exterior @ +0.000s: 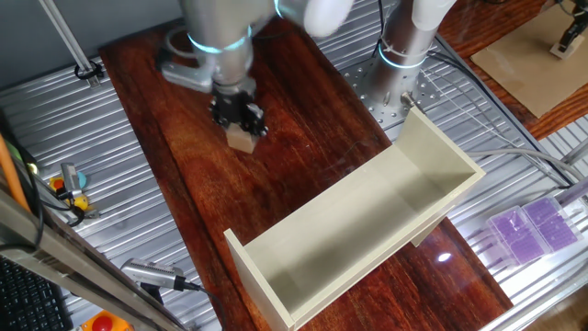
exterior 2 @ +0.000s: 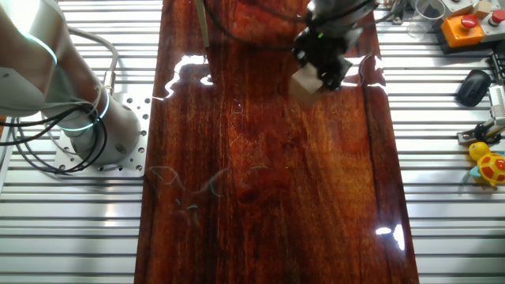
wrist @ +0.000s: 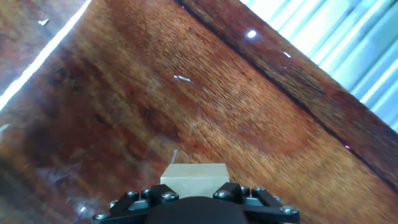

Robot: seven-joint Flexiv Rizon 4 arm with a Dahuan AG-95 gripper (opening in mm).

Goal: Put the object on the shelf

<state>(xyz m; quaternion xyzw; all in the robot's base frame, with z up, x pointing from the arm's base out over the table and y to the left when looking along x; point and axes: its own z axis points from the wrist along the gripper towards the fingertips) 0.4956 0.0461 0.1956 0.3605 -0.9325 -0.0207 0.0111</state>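
Observation:
The object, a small light tan wooden cube (exterior: 242, 138), is held between my gripper's (exterior: 241, 131) fingers, well above the dark wooden tabletop (exterior: 276, 184). It also shows in the other fixed view (exterior 2: 306, 84) under the gripper (exterior 2: 313, 78), and in the hand view (wrist: 194, 175) between the black jaws (wrist: 194, 186). The shelf (exterior: 367, 216), a long cream-white open box with two end walls, lies on the table to the right of and nearer than the gripper, its open side facing up and left. It is out of the other two views.
A second arm's silver base (exterior: 404, 46) stands behind the shelf; another base (exterior 2: 87, 118) sits on the slatted metal bench. A purple box (exterior: 533, 228) lies at right. A yellow toy (exterior 2: 488, 162), a mouse (exterior 2: 473, 85) and an orange button box (exterior 2: 461, 28) lie beside the table.

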